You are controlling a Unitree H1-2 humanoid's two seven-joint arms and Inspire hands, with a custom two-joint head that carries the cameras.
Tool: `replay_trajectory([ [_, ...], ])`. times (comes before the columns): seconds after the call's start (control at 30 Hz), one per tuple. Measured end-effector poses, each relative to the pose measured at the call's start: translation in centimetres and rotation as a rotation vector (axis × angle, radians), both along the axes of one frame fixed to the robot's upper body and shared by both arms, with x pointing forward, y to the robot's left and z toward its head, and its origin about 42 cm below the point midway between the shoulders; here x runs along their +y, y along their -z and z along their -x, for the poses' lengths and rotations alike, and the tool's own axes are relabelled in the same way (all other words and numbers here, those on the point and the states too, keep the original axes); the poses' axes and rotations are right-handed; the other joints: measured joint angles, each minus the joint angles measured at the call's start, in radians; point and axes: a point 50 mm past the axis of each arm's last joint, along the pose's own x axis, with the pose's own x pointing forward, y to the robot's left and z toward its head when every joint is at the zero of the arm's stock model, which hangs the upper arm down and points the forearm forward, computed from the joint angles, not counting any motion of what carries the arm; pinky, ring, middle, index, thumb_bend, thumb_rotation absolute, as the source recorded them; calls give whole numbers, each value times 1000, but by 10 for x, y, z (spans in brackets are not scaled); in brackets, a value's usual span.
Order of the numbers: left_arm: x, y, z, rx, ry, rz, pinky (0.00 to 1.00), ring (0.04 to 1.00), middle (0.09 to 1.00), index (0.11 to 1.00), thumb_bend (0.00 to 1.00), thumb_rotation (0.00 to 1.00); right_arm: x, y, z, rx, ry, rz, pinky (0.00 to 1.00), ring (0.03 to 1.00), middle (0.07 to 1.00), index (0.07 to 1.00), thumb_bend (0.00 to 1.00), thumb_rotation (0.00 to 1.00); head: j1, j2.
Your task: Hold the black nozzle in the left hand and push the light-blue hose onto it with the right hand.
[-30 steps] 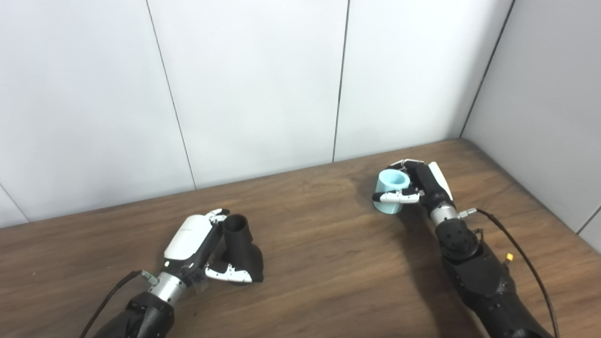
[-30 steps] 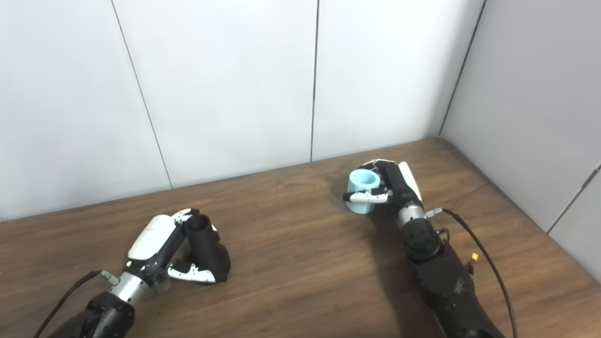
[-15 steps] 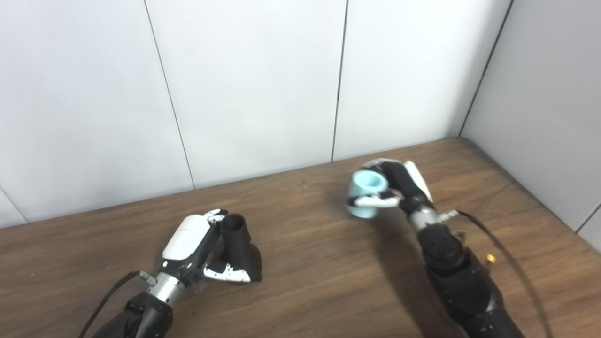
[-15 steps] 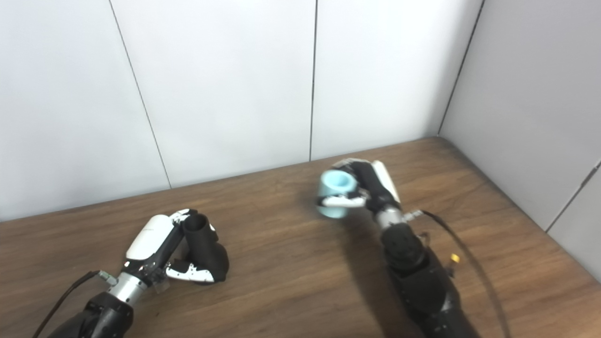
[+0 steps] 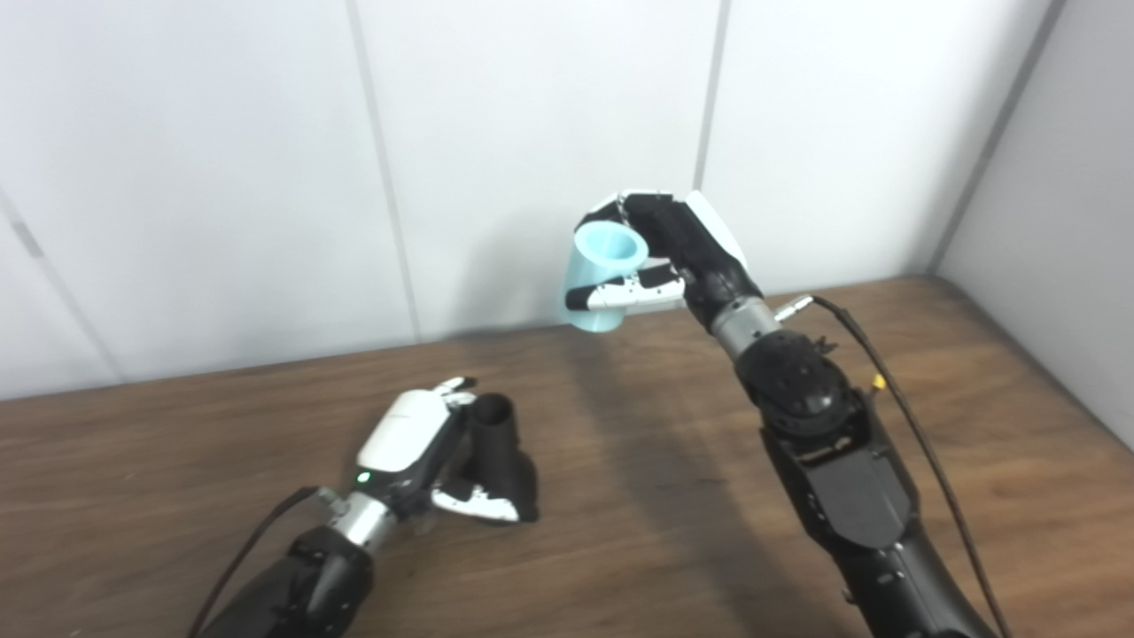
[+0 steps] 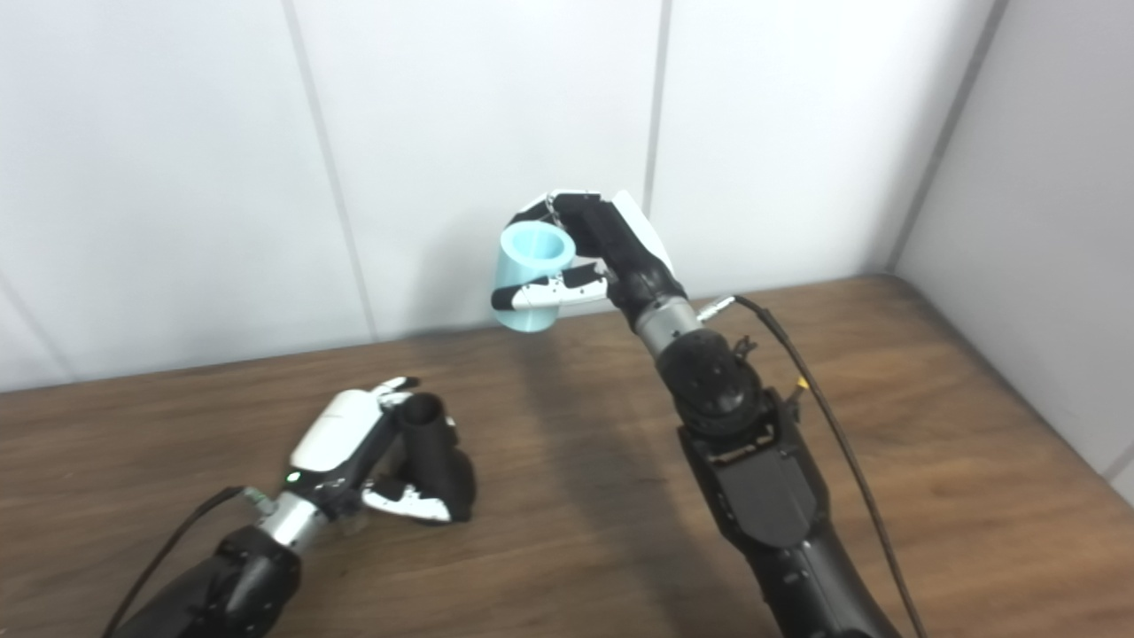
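Black nozzle [image 5: 498, 452]: sits down on the wooden table [image 5: 673, 532], near the left front, with its round open mouth pointing up and slightly away from the robot; the wider base flares out toward the right and rests on the wood.

Left hand [image 5: 423, 452]: wrapped around the nozzle from the left side, white back of the hand facing up, the thumb laid across the nozzle's base in front. It has the nozzle in its grasp, and both are low against the table.

Light-blue hose [image 5: 601, 276]: a short, stubby tube piece, held well up in the air in front of the wall, up and to the right of the nozzle and clearly apart from it. Its open end faces up and toward the viewer; the tube leans a little, lower end angled down to the left.

Right hand [image 5: 660, 257]: closed around the hose, fingers [image 6: 540, 206] curling over the far side and the thumb pressed across the near side of the tube. The forearm rises steeply from the lower right.

Cable [image 5: 895, 416]: a black lead runs from the right wrist down along the arm.

Wall [image 5: 221, 177]: pale panels with thin vertical seams, meeting a grey side wall at the right corner.

Shadow: a dark band lies on the table under the raised right arm.
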Motion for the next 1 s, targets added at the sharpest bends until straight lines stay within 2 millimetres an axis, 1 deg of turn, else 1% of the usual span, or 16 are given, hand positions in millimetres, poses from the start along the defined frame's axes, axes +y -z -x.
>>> replay_trajectory([
  [0.13,-3,1,-1,-12,-7,-8,871,654,477,492,526,0,10,-6,3,18,-40,26,317,417,496,504,519,0,52,9],
  [0.2,-4,1,-1,-19,-7,-11,866,649,479,490,526,0,15,-10,2,22,-63,34,313,417,495,504,519,0,55,11],
  [0.27,-6,1,-1,-25,-7,-12,873,649,478,491,526,0,21,-17,0,13,-85,43,312,421,491,503,520,0,84,14],
  [0.43,-8,0,-2,-29,-12,-9,897,662,477,492,526,0,38,-27,0,16,-141,70,329,426,489,500,520,0,105,18],
  [0.57,-9,0,-3,-18,-18,-5,904,666,483,487,526,0,48,-25,-1,20,-167,111,323,432,488,489,521,0,112,20],
  [0.8,-15,0,-3,-15,-17,-1,907,670,486,484,526,0,51,-11,-10,79,-179,147,341,442,485,483,521,0,124,25],
  [1.0,-16,0,-4,-13,-19,-6,913,671,487,483,526,0,56,-6,-13,56,-218,163,353,448,489,476,521,0,129,29],
])
